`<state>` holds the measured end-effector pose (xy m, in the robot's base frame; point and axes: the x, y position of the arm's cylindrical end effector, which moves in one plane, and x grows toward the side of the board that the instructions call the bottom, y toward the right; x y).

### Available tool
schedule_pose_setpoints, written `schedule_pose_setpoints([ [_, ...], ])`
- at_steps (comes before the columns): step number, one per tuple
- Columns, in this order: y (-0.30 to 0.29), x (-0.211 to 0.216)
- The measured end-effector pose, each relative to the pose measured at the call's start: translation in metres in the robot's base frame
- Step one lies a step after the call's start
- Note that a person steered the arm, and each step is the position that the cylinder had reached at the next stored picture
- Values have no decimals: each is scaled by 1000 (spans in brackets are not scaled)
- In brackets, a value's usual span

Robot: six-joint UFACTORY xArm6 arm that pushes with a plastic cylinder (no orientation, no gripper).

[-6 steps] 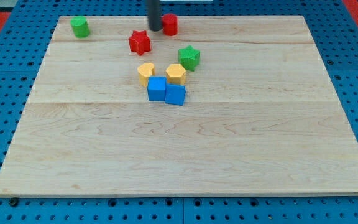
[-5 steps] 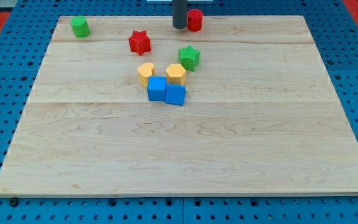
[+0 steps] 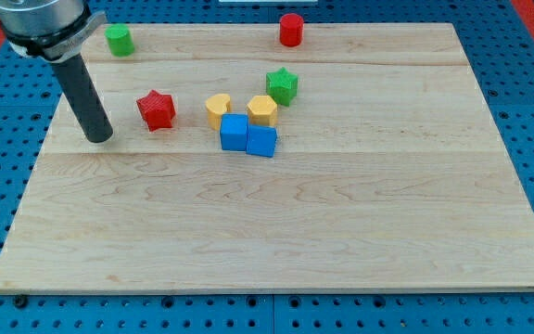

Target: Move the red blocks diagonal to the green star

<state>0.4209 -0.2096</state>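
The green star (image 3: pixel 283 86) lies above the board's middle. The red star (image 3: pixel 157 109) lies well to its left and slightly lower. The red cylinder (image 3: pixel 291 30) stands at the board's top edge, straight above the green star. My tip (image 3: pixel 99 136) rests on the board at the left, a short way left of and below the red star, apart from it. The rod rises up and to the left from there.
Two yellow blocks (image 3: pixel 218 109) (image 3: pixel 262 109) sit between the red star and green star, with two blue cubes (image 3: pixel 235 133) (image 3: pixel 261 141) touching just below them. A green cylinder (image 3: pixel 119 40) stands at the board's top left corner. The wooden board (image 3: pixel 341 204) lies on a blue pegboard.
The red cylinder was pushed right along the top edge. The red star has moved down and left. My tip went from the top edge to the board's left side.
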Motion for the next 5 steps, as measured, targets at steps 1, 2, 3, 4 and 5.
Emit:
schedule_pose_setpoints([
  [1, 32, -60],
  [2, 98, -93],
  [3, 52, -64],
  [4, 79, -27],
  [5, 98, -61],
])
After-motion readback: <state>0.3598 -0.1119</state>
